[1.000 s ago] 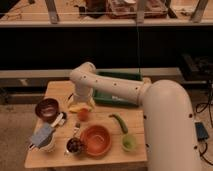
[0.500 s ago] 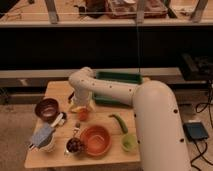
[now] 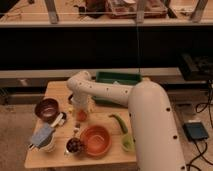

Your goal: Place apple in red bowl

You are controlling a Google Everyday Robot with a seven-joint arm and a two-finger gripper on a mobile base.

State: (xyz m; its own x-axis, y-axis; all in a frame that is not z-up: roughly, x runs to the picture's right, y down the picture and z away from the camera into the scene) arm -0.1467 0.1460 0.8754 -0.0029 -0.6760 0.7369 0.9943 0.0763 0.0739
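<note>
Wooden tabletop [image 3: 55, 91], rather crowded: the gripper [image 3: 80, 111] hangs low between one maroon bowl [image 3: 47, 109] and the one red bowl [image 3: 96, 140]. Its jaws are closing around the single apple [image 3: 81, 116], just behind the red bowl's rim. One long green vegetable [image 3: 119, 123], one light-green cup [image 3: 127, 144] and one green tray [image 3: 117, 78] lie around.

Light wooden table [image 3: 54, 91] on mottled grey floor [image 3: 15, 131]; dark panel [image 3: 100, 50] behind; cluttered shelf [image 3: 30, 22] above.
</note>
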